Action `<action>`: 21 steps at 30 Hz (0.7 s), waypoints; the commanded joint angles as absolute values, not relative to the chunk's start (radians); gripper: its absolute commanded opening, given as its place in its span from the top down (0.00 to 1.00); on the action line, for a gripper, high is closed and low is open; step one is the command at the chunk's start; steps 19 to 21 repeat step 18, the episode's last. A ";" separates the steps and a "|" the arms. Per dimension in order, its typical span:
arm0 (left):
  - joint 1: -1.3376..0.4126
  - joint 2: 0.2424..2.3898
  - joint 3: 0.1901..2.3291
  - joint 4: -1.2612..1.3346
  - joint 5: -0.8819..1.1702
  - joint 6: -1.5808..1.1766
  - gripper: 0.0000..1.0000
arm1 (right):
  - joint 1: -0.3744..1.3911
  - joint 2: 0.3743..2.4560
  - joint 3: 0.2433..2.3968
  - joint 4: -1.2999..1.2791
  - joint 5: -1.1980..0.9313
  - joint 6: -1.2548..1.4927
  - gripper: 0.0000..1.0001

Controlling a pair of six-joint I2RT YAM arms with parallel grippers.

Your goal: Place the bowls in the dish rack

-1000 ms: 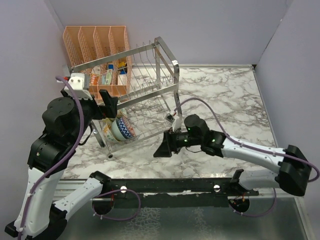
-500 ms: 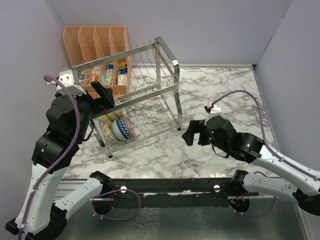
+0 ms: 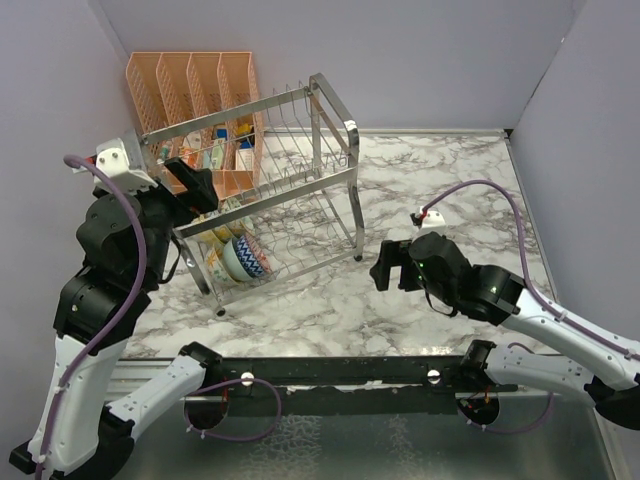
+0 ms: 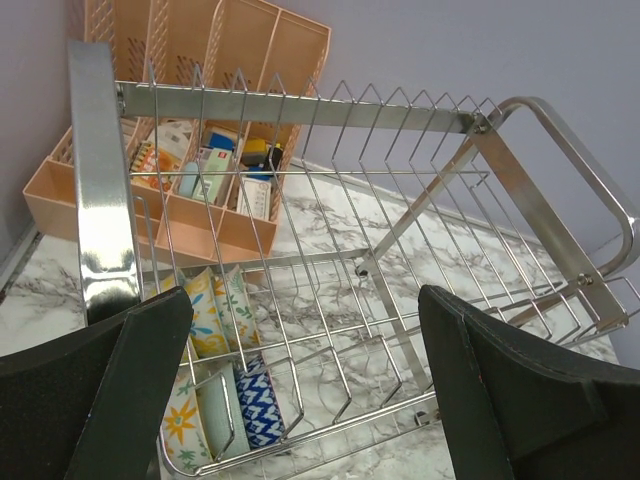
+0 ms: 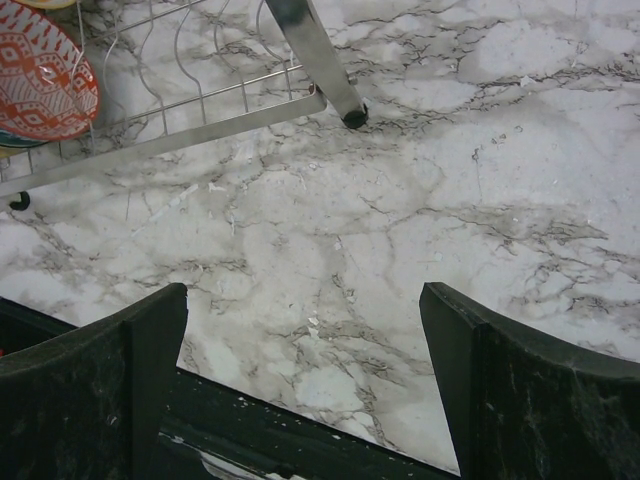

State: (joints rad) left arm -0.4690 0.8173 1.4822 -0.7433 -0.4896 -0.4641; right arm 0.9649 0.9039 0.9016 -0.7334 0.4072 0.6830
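Hovering right claw (image 5: 303,345) spread wide, empty, above marble tabletop (image 5: 420,150) near dish rack (image 5: 310,50). Left claw (image 4: 300,350) released too, over rack top. Bowls (image 4: 258,412) standing on edge in lower tier.

- A peach-orange divided organizer (image 3: 190,75) stands at the far left, near the corner of the lavender walls (image 3: 420,60).
- Small boxes (image 4: 215,165) fill its lower compartments.
- A grey-veined marble tabletop (image 3: 450,190) lies underneath.
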 commanded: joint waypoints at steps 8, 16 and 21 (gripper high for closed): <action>-0.471 0.816 1.507 -0.728 -0.531 -0.473 0.01 | 0.965 0.877 0.889 -0.735 0.446 0.686 0.01; -0.471 0.827 1.525 -0.742 -0.527 -0.465 0.01 | 0.965 0.883 0.890 -0.732 0.446 0.687 0.01; -0.471 0.826 1.526 -0.738 -0.540 -0.462 0.01 | 0.965 0.888 0.897 -0.731 0.446 0.686 0.01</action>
